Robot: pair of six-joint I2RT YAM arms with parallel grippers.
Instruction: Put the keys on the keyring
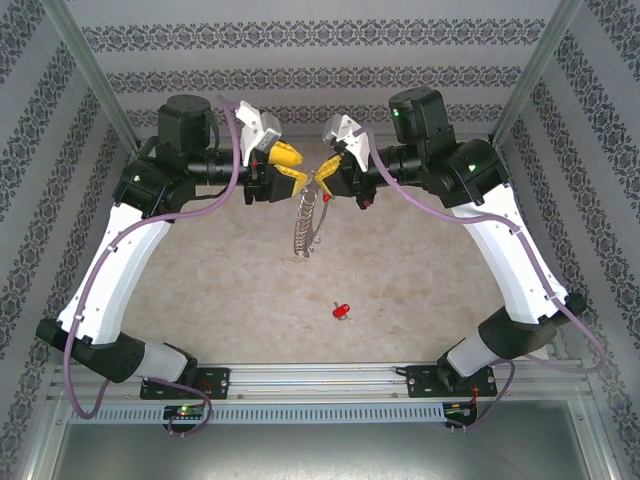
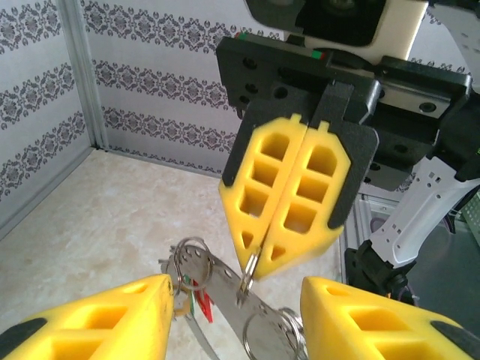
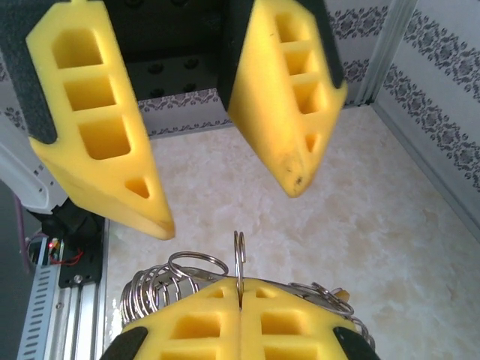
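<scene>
The keyring (image 1: 305,225) is a limp grey strap lined with silvery metal rings, and it hangs down between the two grippers above the table. My right gripper (image 3: 240,289) is shut on one small upright ring (image 3: 239,259) of it, seen in the top view as right gripper (image 1: 326,180). My left gripper (image 2: 236,300) is open, and its fingers (image 2: 105,322) reach toward the strap (image 2: 225,279) without gripping; from above it is left gripper (image 1: 290,165). Red and green keys (image 2: 200,304) hang from a ring by the left finger. One red key (image 1: 342,311) lies loose on the table.
The beige tabletop (image 1: 420,290) is fenced by patterned walls (image 1: 320,40) and metal corner posts (image 1: 95,80). Both arm bases sit on the rail (image 1: 320,380) at the near edge. The loose red key lies between the hanging strap and that rail.
</scene>
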